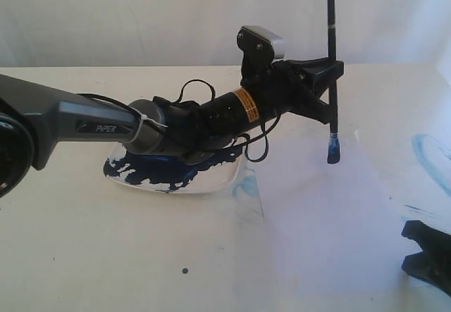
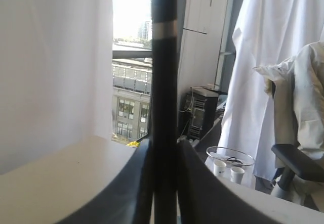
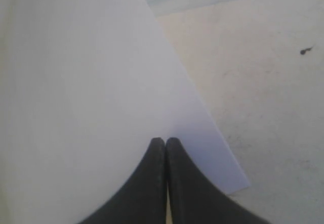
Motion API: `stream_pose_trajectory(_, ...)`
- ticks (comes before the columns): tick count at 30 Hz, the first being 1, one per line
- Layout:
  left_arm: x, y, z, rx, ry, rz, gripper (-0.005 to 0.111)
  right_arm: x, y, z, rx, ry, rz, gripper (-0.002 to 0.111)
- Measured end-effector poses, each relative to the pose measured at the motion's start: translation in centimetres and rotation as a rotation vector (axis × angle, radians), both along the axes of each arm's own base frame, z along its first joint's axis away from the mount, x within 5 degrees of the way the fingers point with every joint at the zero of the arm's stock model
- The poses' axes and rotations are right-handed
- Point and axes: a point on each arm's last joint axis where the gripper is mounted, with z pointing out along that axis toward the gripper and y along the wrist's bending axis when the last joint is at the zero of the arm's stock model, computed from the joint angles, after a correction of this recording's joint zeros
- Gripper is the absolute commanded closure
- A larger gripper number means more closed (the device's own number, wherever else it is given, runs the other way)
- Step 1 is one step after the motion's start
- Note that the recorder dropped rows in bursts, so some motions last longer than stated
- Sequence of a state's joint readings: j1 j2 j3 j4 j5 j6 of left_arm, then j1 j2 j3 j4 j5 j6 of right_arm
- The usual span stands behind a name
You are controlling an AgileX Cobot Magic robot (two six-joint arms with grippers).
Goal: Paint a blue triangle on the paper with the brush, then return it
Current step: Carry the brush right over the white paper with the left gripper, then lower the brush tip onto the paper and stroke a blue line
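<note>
Currently: my left gripper [image 1: 330, 74] pinches the brush [image 1: 333, 123] upright over the paper [image 1: 317, 213]; its wet tip may drip, blotching it.

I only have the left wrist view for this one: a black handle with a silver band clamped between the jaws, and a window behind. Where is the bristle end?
Observer: The long black-handled brush stands upright in the left gripper. Its blue-stained tip points down over the large pale sheet of paper.
Operator: Any triangle painted yet?
Observer: None shows on the paper. There are only pale blue smears at the far right of the exterior view.
Operator: And the other arm?
Observer: The right gripper, jaws shut, sits over the paper near one corner.
</note>
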State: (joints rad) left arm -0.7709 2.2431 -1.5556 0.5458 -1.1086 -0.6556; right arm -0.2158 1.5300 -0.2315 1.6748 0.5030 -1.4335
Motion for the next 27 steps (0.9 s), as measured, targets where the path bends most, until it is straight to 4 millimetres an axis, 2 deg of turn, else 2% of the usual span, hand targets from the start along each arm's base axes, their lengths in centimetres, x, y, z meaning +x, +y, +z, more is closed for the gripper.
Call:
stream_pose_trajectory(11, 1.0, 0.44, -0.37, 0.0, 0.09, 0.107, 0.107, 0.0, 0.0, 0.0, 0.0, 0.0, 0.0, 0.108)
stream_pose_trajectory(27, 0.93, 0.26, -0.75, 0.048, 0.088, 0.122, 0.107, 0.0, -0.02, -0.01, -0.002, 0.001, -0.001, 0.108)
